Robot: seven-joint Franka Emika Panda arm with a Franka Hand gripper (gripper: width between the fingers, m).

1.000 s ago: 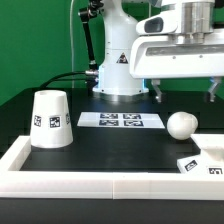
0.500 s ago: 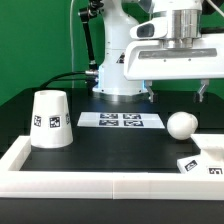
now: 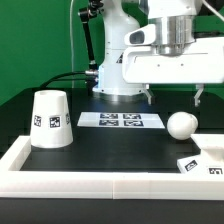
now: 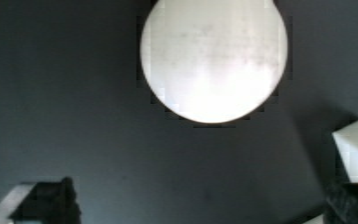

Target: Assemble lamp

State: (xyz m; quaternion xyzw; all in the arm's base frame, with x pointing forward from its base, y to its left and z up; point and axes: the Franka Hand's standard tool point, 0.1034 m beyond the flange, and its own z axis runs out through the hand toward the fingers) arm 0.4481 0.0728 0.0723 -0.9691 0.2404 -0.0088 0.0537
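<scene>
Bottom of the exterior frame, nearest: raised white rail [image 3: 100, 185] edging the black tabletop [image 3: 110, 148]

Lower right, just behind the rail: matte white slope-sided base block [image 3: 205, 162], tagged, cut off by the frame edge

Left of centre: matte white truncated-cone shade [image 3: 50, 120], upright, narrow end up, standing alone

Right of centre: matte white ball-shaped bulb [image 3: 181, 124] loose on the tabletop, near the base block but apart from it, not yet fitted

Middle, further back: thin flat white marker board [image 3: 120, 120]

Upper right, above the bulb: two-finger gripper [image 3: 174, 96], dark fingertips spread wide, nothing between them, clear of the ball. The wrist view agrees: bulb [image 4: 211, 60] looms large under the camera, with a corner of the base block [image 4: 357, 150] close by

Far back: glossy white arm pedestal [image 3: 118, 65]

Risks, as judged:
- A finger landing first would nudge the loose ball into a roll, toward the base block or the rail
- An off-centre pinch on the curve could squirt it out
- The finger on the exterior view's right might clip the base block on the way down
</scene>
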